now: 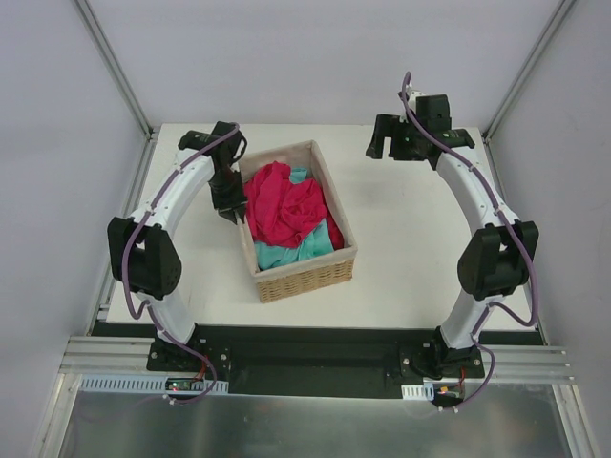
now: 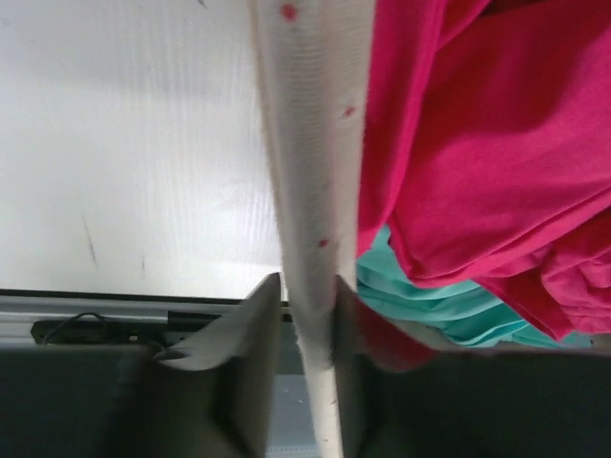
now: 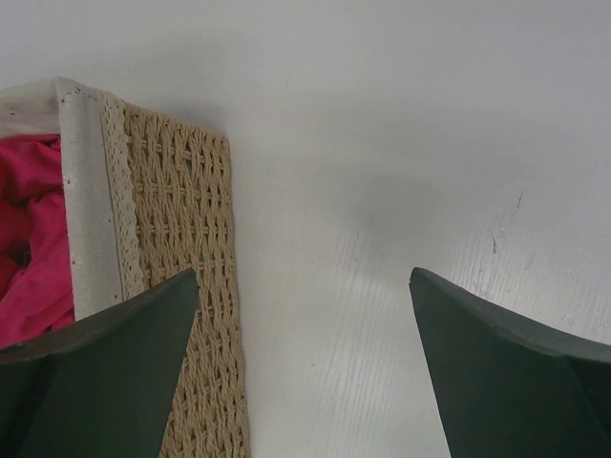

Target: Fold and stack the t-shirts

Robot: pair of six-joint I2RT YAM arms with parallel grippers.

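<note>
A crimson-pink t-shirt (image 1: 282,205) lies crumpled in a woven wicker basket (image 1: 305,277), on top of a turquoise t-shirt (image 1: 296,248). My left gripper (image 1: 229,212) points down at the basket's left wall. In the left wrist view its jaws (image 2: 307,296) straddle the cream cloth rim (image 2: 310,143) and pinch it, one finger outside and one inside. The pink t-shirt (image 2: 477,124) and the turquoise one (image 2: 430,301) lie just inside that wall. My right gripper (image 1: 382,143) hangs open above the table at the back right; nothing is between its fingers (image 3: 304,286).
The right wrist view shows the basket's woven wall (image 3: 186,210) and a bit of pink fabric (image 3: 33,239) at left, with white table (image 3: 401,143) under the open jaws. The basket stands mid-table between both arms.
</note>
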